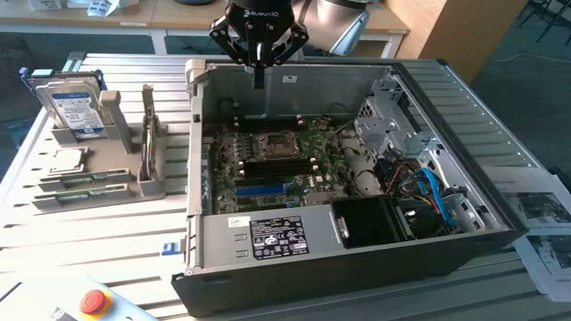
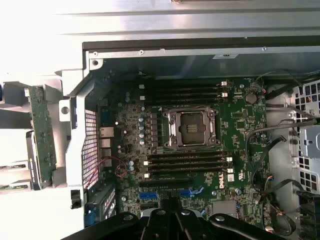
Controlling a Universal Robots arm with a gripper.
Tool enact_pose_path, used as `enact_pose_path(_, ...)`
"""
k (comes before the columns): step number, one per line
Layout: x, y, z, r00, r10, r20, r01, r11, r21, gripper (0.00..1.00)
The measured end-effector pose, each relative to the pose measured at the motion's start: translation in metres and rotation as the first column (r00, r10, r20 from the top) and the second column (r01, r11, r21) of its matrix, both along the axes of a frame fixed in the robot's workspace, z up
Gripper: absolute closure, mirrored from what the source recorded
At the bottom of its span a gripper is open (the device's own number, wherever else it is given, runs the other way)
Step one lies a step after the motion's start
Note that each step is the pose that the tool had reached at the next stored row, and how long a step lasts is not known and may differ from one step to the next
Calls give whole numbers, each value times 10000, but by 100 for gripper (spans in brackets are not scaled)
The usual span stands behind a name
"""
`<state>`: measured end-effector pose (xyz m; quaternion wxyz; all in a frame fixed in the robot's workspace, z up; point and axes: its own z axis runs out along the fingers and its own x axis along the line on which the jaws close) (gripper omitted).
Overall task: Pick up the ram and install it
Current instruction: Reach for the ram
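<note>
Exterior view: finds the gripper top centre, fingers pressed together and empty, the ram on edge in a grey holder at left. Wrist view: catches the ram beside the case wall. Probably light, stiff, fragile; best pinched across its faces mid-length.

Wooden desks and a wooden cabinet stand on grey carpet
</note>
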<state>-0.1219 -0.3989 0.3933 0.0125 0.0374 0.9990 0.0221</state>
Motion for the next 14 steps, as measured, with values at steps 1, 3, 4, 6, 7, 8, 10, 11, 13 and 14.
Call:
enact_pose_path(1, 0, 0, 0, 10000, 0, 0, 0, 10000, 0, 90)
enact_pose_path(3, 0, 0, 0, 10000, 0, 0, 0, 10000, 0, 90)
enact_pose_path(4, 0, 0, 0, 10000, 0, 0, 0, 10000, -1, 90)
enact_pose_path(6, 0, 0, 0, 10000, 0, 0, 0, 10000, 0, 90)
enact_pose_path(7, 0, 0, 0, 10000, -1, 0, 1, 10000, 0, 90)
enact_pose_path(8, 0, 0, 0, 10000, 0, 0, 0, 10000, 0, 90)
enact_pose_path(10, 0, 0, 0, 10000, 0, 0, 0, 10000, 0, 90)
enact_pose_path(11, 0, 0, 0, 10000, 0, 0, 0, 10000, 0, 90)
enact_pose_path(13, 0, 0, 0, 10000, 0, 0, 0, 10000, 0, 90)
enact_pose_path(14, 0, 0, 0, 10000, -1, 0, 1, 10000, 0, 90)
